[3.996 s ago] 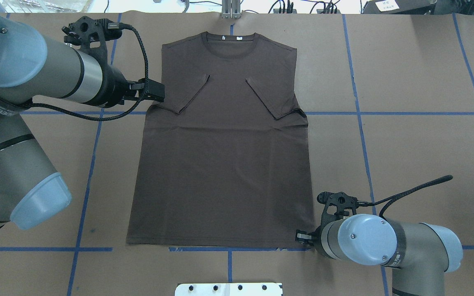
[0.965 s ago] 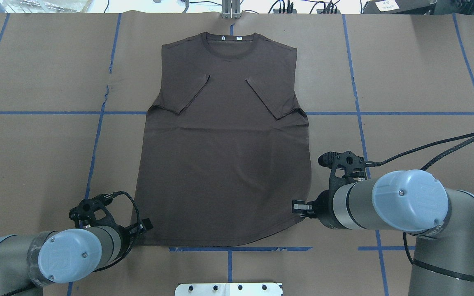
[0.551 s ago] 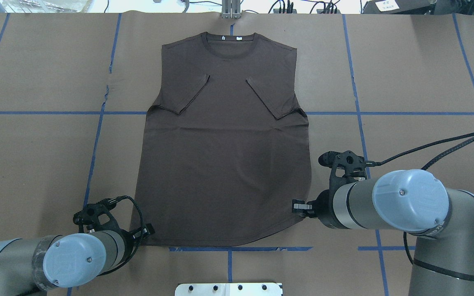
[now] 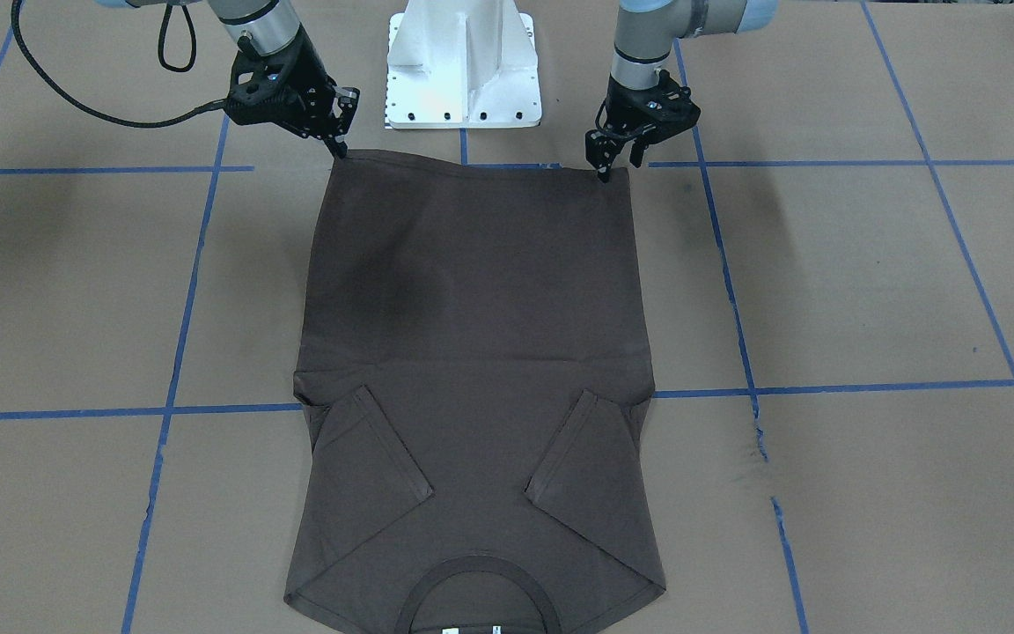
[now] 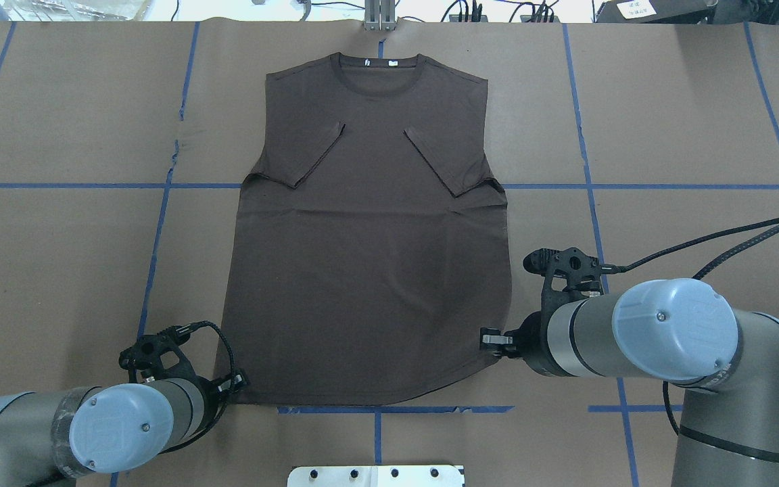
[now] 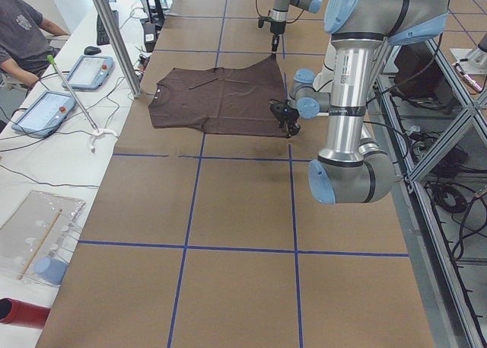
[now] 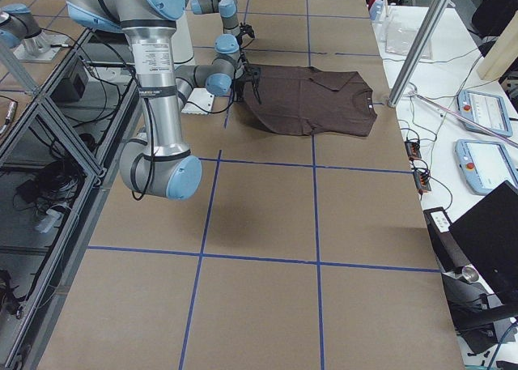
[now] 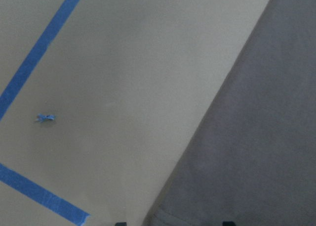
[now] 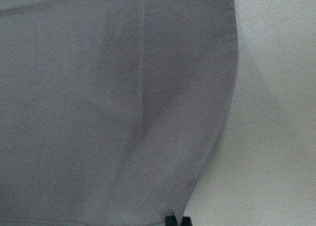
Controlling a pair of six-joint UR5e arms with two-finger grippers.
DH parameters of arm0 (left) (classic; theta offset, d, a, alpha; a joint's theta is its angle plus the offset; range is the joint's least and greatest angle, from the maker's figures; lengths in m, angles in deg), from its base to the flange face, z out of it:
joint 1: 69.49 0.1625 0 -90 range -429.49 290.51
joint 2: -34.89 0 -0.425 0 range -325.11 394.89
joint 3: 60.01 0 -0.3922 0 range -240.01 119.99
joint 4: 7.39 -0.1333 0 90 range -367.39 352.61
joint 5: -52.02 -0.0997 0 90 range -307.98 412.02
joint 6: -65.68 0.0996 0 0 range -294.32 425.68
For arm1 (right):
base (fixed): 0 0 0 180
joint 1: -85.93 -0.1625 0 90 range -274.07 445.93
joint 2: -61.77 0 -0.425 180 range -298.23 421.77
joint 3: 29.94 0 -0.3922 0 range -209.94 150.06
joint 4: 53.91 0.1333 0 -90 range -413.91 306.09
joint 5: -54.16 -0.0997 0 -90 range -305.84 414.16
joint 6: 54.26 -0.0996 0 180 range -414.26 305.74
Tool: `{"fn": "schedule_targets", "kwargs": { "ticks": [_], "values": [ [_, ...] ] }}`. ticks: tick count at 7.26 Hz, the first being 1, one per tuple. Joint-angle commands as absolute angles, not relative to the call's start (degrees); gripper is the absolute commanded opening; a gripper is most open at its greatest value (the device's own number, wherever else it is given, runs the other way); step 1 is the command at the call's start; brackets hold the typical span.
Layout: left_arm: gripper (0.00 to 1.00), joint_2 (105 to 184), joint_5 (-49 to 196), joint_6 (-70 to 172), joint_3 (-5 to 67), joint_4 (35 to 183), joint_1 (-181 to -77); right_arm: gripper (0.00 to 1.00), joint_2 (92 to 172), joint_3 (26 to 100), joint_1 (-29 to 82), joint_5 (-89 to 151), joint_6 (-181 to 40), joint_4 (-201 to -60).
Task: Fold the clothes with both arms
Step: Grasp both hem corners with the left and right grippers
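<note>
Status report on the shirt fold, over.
Right gripper shut on T-shirt hem corner. Left gripper open at the other corner. T-shirt flat except for the hem corner held up by the right gripper, sleeves folded in. Nothing lying on it.

The left arm (image 5: 126, 426) is extended low, wrist pitched downward. The left pincer (image 4: 614, 163) points down with its jaws spread apart. The right arm (image 5: 667, 331) is extended low at the opposite side, wrist also pitched downward. The right pincer (image 4: 338, 148) points down with its jaws closed together, clamped on a hem corner of the T-shirt (image 4: 472, 291).
</note>
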State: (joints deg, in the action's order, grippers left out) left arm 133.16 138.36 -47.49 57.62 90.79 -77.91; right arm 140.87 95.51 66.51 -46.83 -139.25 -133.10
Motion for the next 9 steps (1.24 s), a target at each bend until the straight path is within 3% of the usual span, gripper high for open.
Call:
{"fn": "schedule_targets", "kwargs": {
  "ticks": [1, 2, 4, 5, 9],
  "values": [
    [0.53, 133.24, 138.42, -48.13, 57.5, 90.78, -77.84, 0.0, 140.87, 95.57, 66.42, -46.83, -139.25, -133.1],
    [0.4, 133.32, 138.33, -48.22, 57.41, 90.78, -77.93, 0.0, 140.87, 95.57, 66.51, -46.83, -139.25, -133.1],
    [0.05, 133.41, 138.42, -48.31, 57.59, 90.78, -78.02, 0.0, 140.87, 95.48, 66.42, -46.83, -139.25, -133.1],
    [0.0, 133.41, 138.42, -48.31, 57.67, 90.69, -78.02, 0.0, 140.87, 95.57, 66.42, -46.83, -139.25, -133.1],
    [0.0, 132.54, 138.6, -47.35, 61.7, 90.17, -78.89, 0.0, 142.09, 96.61, 65.98, -48.5, -139.25, -133.19]
  ]
}}
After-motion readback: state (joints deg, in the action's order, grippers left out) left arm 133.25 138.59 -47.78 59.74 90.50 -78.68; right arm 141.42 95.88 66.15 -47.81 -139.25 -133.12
